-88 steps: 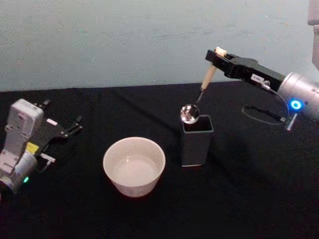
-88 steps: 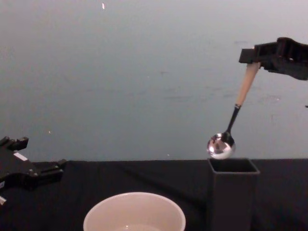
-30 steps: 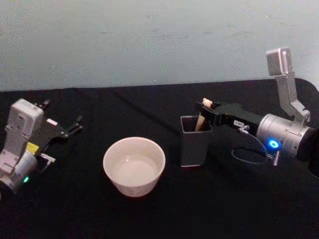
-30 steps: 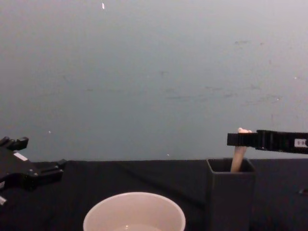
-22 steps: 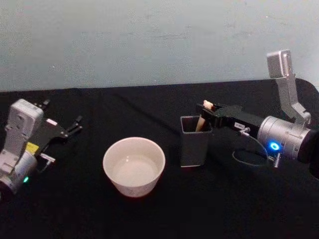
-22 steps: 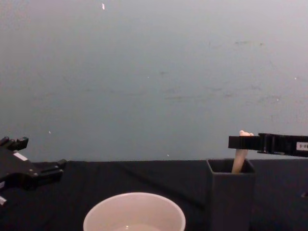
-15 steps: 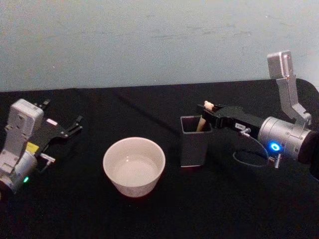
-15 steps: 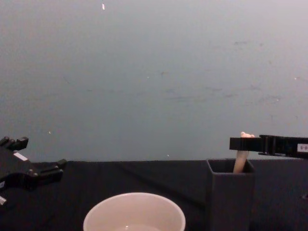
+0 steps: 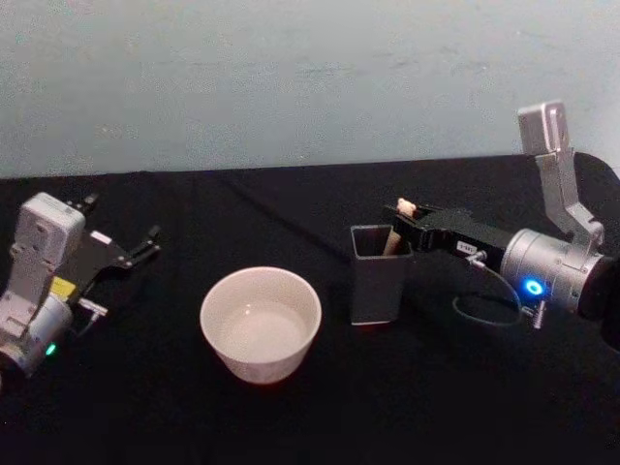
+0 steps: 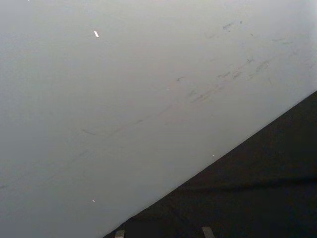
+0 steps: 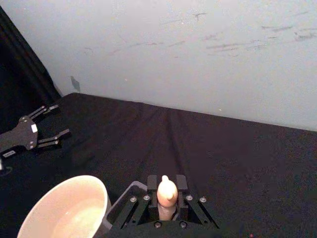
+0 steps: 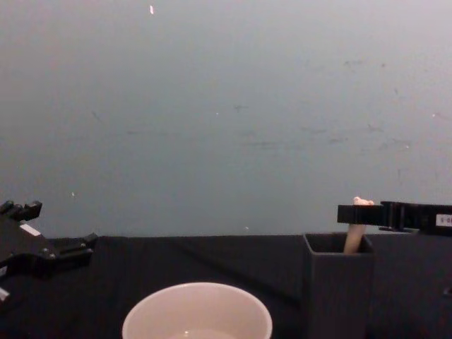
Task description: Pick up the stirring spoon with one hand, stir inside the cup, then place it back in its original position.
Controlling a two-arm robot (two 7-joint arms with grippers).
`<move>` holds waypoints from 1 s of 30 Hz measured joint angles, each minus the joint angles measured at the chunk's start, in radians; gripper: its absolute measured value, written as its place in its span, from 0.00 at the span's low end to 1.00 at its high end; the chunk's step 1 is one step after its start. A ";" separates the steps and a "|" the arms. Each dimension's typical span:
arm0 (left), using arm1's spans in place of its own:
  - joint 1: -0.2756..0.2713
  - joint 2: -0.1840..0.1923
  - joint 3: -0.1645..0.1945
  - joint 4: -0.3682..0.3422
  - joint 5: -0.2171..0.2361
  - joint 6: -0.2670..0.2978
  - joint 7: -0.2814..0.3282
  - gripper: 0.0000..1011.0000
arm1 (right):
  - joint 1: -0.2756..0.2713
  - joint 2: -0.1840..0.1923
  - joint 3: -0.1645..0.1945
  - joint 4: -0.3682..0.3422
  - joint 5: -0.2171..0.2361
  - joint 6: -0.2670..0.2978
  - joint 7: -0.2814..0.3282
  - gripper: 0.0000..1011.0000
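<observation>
Spoon (image 9: 392,240) stands handle-up inside the dark holder (image 9: 378,276), at three o'clock from the cup (image 9: 260,323). Right gripper (image 9: 405,215) is clamped around the handle's top. Left gripper (image 9: 145,244) rests spread wide at nine o'clock on the black table (image 9: 291,417).

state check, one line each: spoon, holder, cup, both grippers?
stirring spoon: bowl end down inside the holder, beige handle sticking out, leaning toward the right arm.
holder: upright on the black cloth, spoon in it.
cup: upright, beside the holder, apart from it.
right gripper: at the handle top, fingers either side; gripping it.
left gripper: open, parked at the left.
</observation>
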 joint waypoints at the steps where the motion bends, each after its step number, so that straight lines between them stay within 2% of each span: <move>1: 0.000 0.000 0.000 0.000 0.000 0.000 0.000 0.99 | 0.000 0.000 0.000 0.000 0.000 0.000 0.000 0.22; 23: 0.000 0.000 0.000 0.000 0.000 0.000 0.000 0.99 | 0.001 0.001 0.000 -0.002 0.002 0.001 0.000 0.23; 24: 0.000 0.000 0.000 0.000 0.000 0.000 0.000 0.99 | 0.001 0.001 0.000 -0.002 0.002 0.001 0.000 0.28; 26: 0.000 0.000 0.000 0.000 0.000 0.000 0.000 0.99 | 0.001 0.001 0.000 -0.002 0.002 0.001 0.000 0.31; 27: 0.000 0.000 0.000 0.000 0.000 0.000 0.000 0.99 | 0.001 0.001 0.000 -0.002 0.002 0.001 0.000 0.37; 30: 0.000 0.000 0.000 0.000 0.000 0.000 0.000 0.99 | 0.001 0.001 0.000 -0.002 0.003 0.001 0.000 0.47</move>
